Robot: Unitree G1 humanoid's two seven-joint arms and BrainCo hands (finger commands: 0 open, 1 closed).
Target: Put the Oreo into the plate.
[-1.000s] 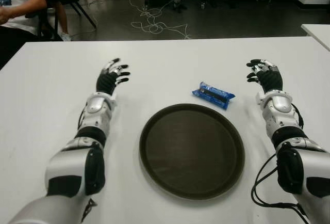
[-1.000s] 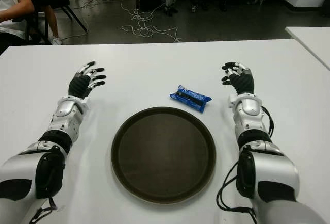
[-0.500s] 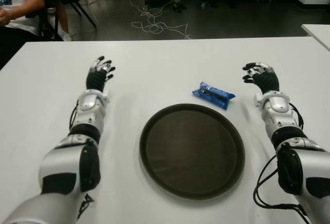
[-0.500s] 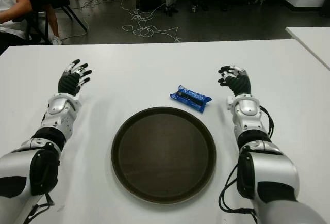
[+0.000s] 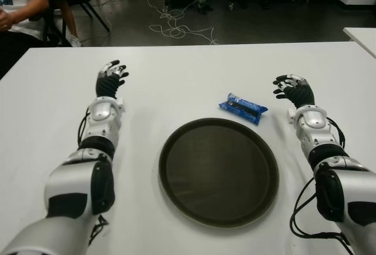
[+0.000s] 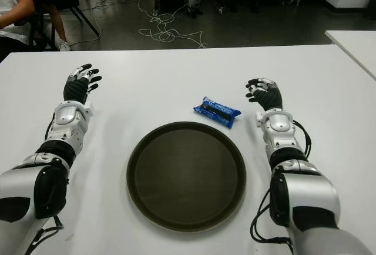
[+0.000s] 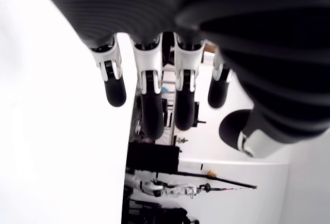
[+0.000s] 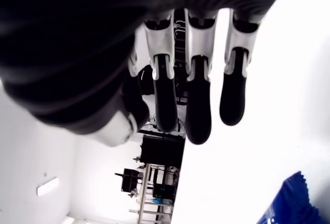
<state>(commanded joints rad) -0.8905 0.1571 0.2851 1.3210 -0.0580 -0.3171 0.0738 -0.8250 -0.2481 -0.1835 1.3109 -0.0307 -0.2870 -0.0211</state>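
Note:
A blue Oreo packet [image 5: 242,108] lies on the white table [image 5: 188,73], just beyond the far right rim of a round dark brown plate [image 5: 218,171]. The plate holds nothing. My right hand [image 5: 292,89] hovers to the right of the packet, a short gap away, fingers relaxed and holding nothing; a corner of the blue packet [image 8: 291,206] shows in the right wrist view. Far out on the left side of the table my left hand [image 5: 108,79] is open with spread fingers [image 7: 149,110], well away from the plate.
A person in a white shirt [image 5: 17,2] sits at the table's far left corner. Cables [image 5: 176,29] and chair legs lie on the dark floor beyond the far edge. Another white table [image 5: 361,34] stands at the right.
My left hand has moved left and farther out across the table. My right hand has drifted a little left toward the Oreo packet. Packet and plate have not moved.

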